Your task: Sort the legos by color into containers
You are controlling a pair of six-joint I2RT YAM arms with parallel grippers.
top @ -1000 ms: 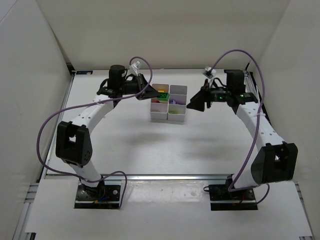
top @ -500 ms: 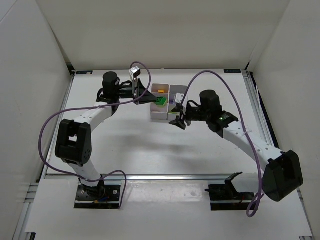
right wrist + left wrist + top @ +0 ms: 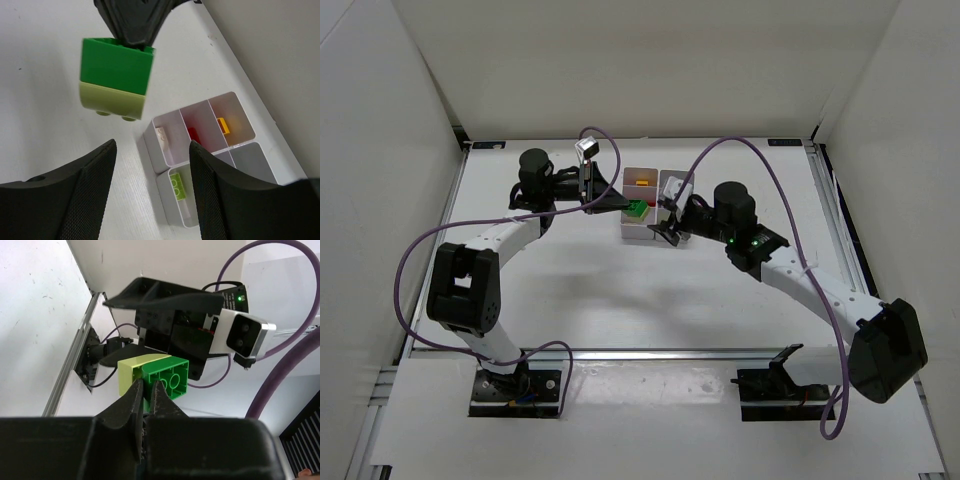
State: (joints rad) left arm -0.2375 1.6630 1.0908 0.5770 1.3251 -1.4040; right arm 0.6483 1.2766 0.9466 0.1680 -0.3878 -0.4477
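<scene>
At the left we see the left gripper [image 3: 146, 392] pinched shut on one wall of a green lego [image 3: 169, 379], holding it in the air above the near-left part of the containers [image 3: 636, 233]. A pale yellow-green lego [image 3: 112, 102] is pressed onto the green one, so the two hang as one block. From the right wrist the green one sits above and the pale one below, and the pale one's studs point down toward the white table [image 3: 570, 290]. From the left wrist the green one's hollow underside, with its round tubes, faces the camera, and the pair's long axis runs left to right, pale at the left.

Just right of the held pair are the containers, standing well out toward the far side of the table. The right wrist view shows three cells in one row, and we count one lego in each: a cream one [image 3: 162, 136], a red one [image 3: 194, 134] and an orange one [image 3: 223, 125], each lying lengthwise along its cell. In the other row a lime lego [image 3: 176, 184] lies in one cell; a finger hides part of that row. That makes six legos counted.

Rightmost, the right gripper [image 3: 152, 147] hovers just beside the held pair, facing it, with its jaws parted and nothing between them.
</scene>
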